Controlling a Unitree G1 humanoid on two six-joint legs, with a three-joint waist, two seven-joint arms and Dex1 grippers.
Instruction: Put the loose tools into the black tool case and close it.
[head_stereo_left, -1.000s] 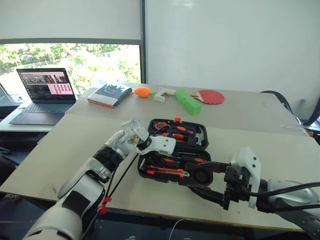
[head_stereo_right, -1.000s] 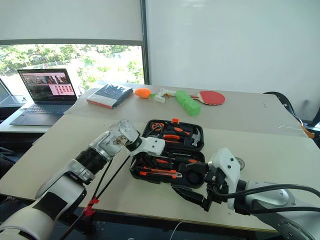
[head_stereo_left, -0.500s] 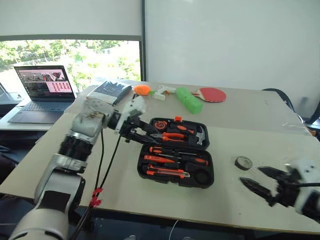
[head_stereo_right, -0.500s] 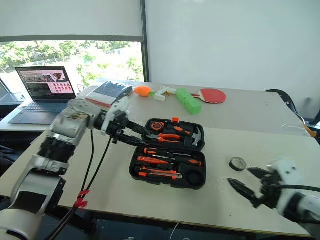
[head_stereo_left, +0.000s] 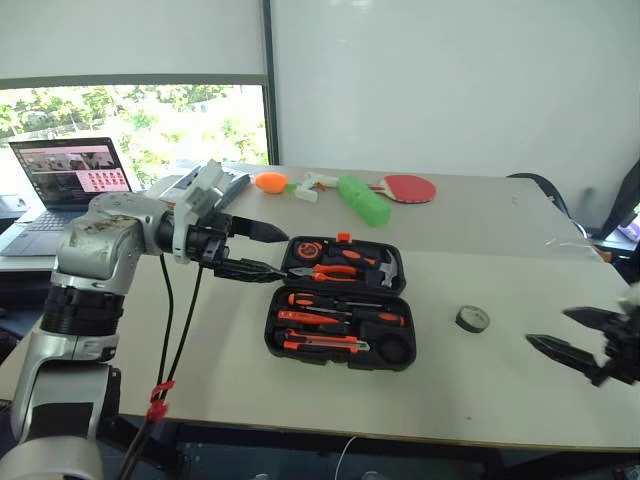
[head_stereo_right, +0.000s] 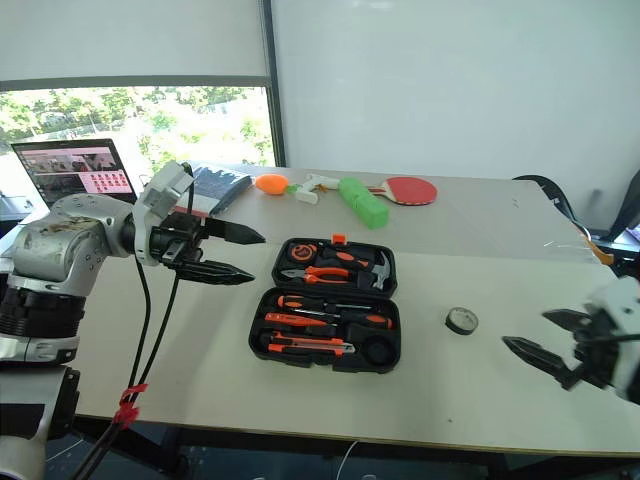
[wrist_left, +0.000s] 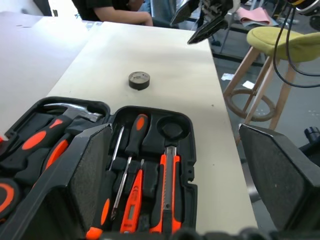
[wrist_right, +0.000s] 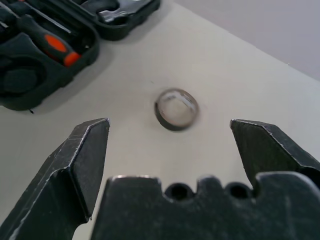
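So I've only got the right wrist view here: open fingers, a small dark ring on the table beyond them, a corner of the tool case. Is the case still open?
Observer: Yes, the black tool case lies open flat, both halves showing tools in their slots.
Operator: And is that ring the last loose item near the case?
Observer: Near it, yes. The small round roll sits alone on the table, to the right of the case and apart from it.
Operator: Where's the other arm?
Observer: The left gripper is raised off the table at the case's left, jaws open and empty.
Operator: Is my gripper close to the ring?
Observer: The right gripper is further right, not touching it.
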